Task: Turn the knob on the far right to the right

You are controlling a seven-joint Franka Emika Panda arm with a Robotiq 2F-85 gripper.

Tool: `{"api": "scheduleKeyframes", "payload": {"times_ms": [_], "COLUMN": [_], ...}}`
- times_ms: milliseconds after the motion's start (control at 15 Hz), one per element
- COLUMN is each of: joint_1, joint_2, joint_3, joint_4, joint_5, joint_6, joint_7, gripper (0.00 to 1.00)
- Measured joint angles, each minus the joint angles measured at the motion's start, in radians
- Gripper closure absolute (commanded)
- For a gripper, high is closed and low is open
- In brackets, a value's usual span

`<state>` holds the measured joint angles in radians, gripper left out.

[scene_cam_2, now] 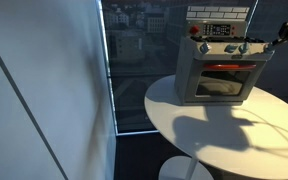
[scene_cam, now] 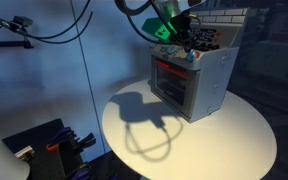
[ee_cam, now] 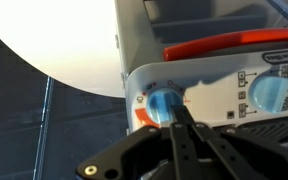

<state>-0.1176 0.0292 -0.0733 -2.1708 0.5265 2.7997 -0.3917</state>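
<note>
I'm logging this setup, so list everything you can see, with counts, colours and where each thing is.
oven: one, grey toy, on the table
table: one, white, round, under the oven
knobs: several, blue, oven's front panel
handle: one, orange, on oven door
cables: several, dark, hanging beyond the table
arm: one, dark, green light, over the oven
jaws: one pair, black, at a blue knob; open or shut unclear

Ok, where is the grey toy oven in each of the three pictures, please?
In an exterior view: grey toy oven at upper centre, on the round white table.
In an exterior view: upper right, on that table.
Wrist view: close up, filling the right side.
Shared landmark: its red door handle.
</note>
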Motion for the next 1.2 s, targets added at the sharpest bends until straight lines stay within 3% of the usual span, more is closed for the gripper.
{"api": "scheduleKeyframes", "payload": {"times_ms": [67, 133, 667, 733, 1200], "joint_1": [0.0, 0.0, 0.0, 0.0, 0.0], "joint_2": [-0.003, -0.006, -0.017, -0.017, -0.015], "joint_3": [-0.001, -0.002, -0.008, -0.009, -0.012], "joint_4": [-0.001, -0.002, -0.004, -0.004, -0.004], "joint_5": [0.0, 0.0, 0.0, 0.0, -0.001], "joint_6": [-0.004, -0.009, -0.022, -0.022, -0.022], "joint_7": [0.005, 0.007, 0.012, 0.012, 0.012], "gripper": [0.67, 0.66, 0.04, 0.0, 0.0]}}
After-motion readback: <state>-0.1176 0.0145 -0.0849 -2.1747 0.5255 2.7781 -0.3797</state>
